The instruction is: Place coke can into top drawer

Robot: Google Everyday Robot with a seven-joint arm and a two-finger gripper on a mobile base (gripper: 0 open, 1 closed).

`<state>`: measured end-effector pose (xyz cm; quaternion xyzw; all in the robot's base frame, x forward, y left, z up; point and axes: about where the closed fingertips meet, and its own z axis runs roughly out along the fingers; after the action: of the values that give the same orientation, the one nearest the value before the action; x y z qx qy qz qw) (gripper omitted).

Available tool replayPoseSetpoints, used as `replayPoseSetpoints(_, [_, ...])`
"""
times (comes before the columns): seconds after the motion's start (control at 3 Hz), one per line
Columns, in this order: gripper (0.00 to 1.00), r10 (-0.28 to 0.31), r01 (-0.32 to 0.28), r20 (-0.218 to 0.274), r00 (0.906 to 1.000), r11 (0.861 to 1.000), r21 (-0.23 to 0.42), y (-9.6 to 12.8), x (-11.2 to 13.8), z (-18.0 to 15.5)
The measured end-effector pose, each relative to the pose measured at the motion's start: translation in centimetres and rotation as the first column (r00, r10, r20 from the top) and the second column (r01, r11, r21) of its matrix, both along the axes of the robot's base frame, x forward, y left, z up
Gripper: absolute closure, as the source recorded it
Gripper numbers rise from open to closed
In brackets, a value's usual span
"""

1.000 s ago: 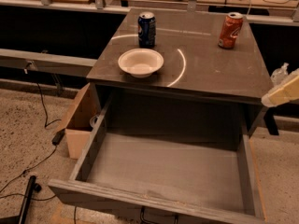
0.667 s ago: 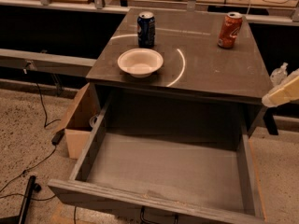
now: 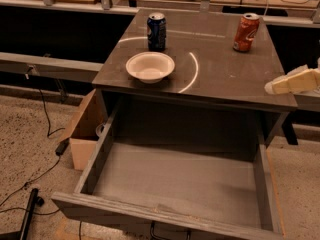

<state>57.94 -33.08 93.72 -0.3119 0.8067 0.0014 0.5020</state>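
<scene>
The coke can stands upright at the back right of the cabinet top. The top drawer is pulled wide open below the cabinet front, and nothing lies in it. My gripper shows as a pale cream shape at the right edge of the view, beside the cabinet's front right corner. It is lower than the can and to its right, apart from it, and holds nothing that I can see.
A dark blue soda can stands at the back left of the top. A white bowl sits in front of it. A small cardboard box stands on the floor left of the drawer. Cables run across the floor.
The view has not shifted. The gripper stays at the right edge, at about the same height. Cans, bowl and drawer have not moved.
</scene>
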Motion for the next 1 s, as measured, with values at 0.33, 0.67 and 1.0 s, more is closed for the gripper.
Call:
replayPoseSetpoints(0.33, [0.0, -0.017, 0.011, 0.11, 0.9938, 0.999, 0.053, -1.3, 5.1, 0.3])
replayPoseSetpoints(0.67, [0.0, -0.072, 0.056, 0.173, 0.9823, 0.994, 0.094, -2.9, 10.4, 0.1])
replayPoseSetpoints(1.0, [0.0, -0.068, 0.051, 0.179, 0.9815, 0.994, 0.098, -2.5, 11.0, 0.2])
